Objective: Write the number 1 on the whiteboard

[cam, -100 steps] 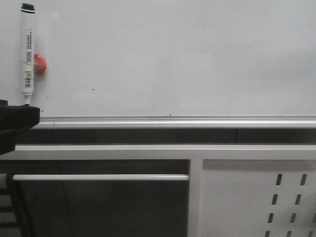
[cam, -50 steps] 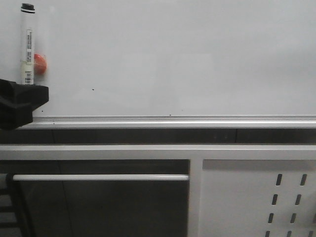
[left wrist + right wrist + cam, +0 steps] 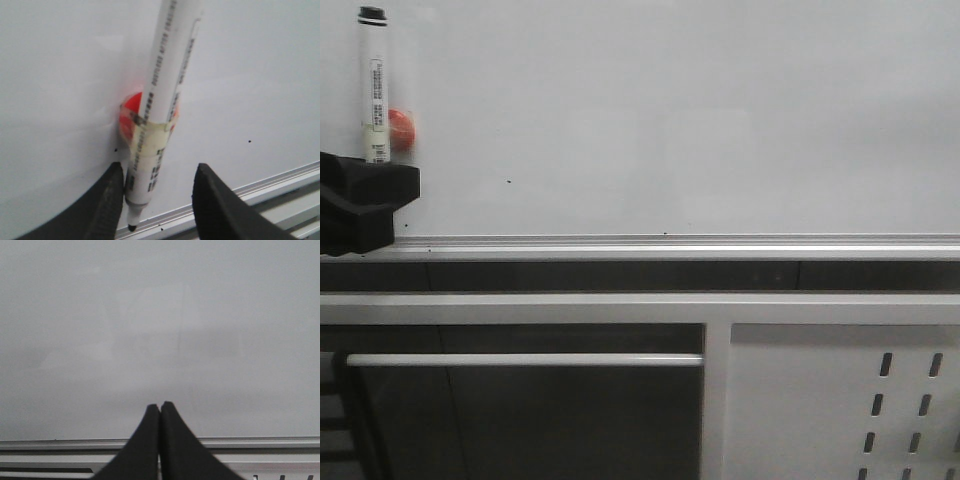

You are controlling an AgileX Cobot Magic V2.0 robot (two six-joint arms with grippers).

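The whiteboard [image 3: 700, 120] fills the upper front view, with its silver rail [image 3: 670, 245] along the bottom. No number 1 shows on it in any view. A white marker [image 3: 373, 90] with a black cap hangs upright at the far left, taped to a red magnet [image 3: 402, 128]. My left gripper [image 3: 360, 205] covers its lower end. In the left wrist view the gripper [image 3: 159, 170] is open around the marker [image 3: 160, 100]; one finger [image 3: 112, 200] sits against the barrel, the other stands apart. My right gripper [image 3: 160, 405] is shut on nothing, facing bare board [image 3: 160, 315].
Below the rail lie a dark gap and a pale frame with a horizontal bar [image 3: 520, 358]. A metal panel with slotted holes [image 3: 840, 400] is at the lower right. Tiny black specks [image 3: 508, 182] dot the board.
My left gripper has risen from below the marker's tip to surround the marker's lower end. The marker and the board look the same.
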